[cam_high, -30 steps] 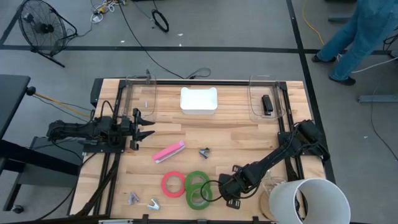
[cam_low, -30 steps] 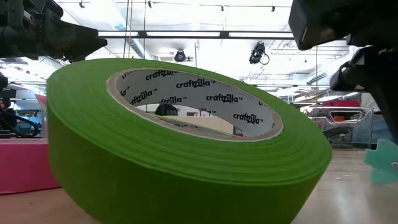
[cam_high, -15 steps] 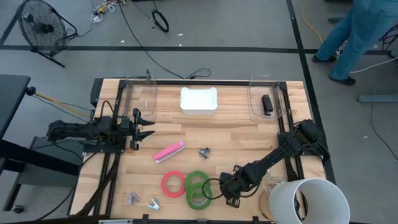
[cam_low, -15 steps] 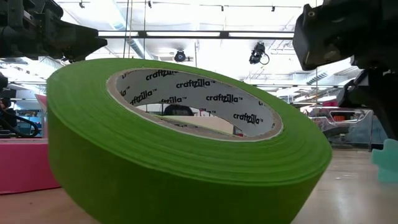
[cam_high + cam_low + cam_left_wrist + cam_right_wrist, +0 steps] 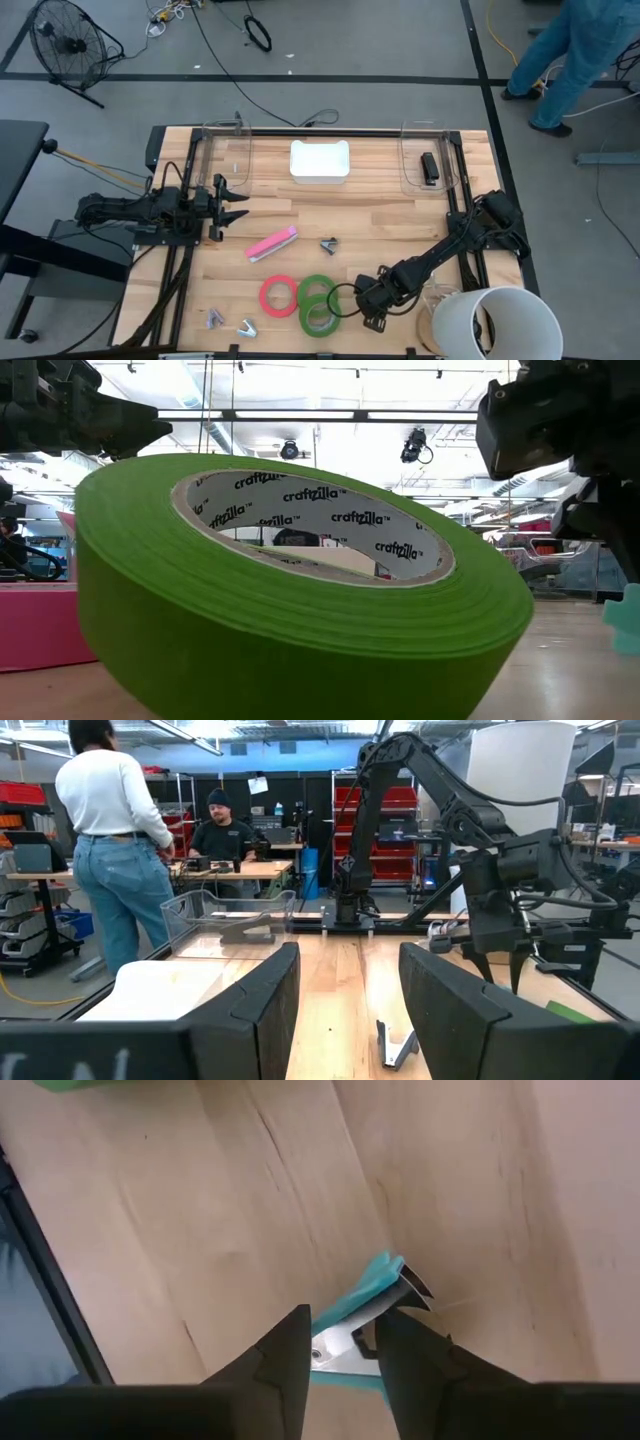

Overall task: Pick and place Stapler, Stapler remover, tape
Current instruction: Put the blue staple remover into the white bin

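Wooden table [image 5: 380,215], green tape [image 5: 290,600] printed "craftzilla"

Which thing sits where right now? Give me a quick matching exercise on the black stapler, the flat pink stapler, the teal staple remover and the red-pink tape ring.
Things:
1. black stapler
2. flat pink stapler
3. teal staple remover
4. red-pink tape ring

Places:
A. between the fingers of the right hand
B. flat on the wood, right beside a green tape roll
C. inside the clear plastic bin
D. lying alone near the middle of the wooden table

Pairs: 1-C, 2-D, 3-A, 4-B
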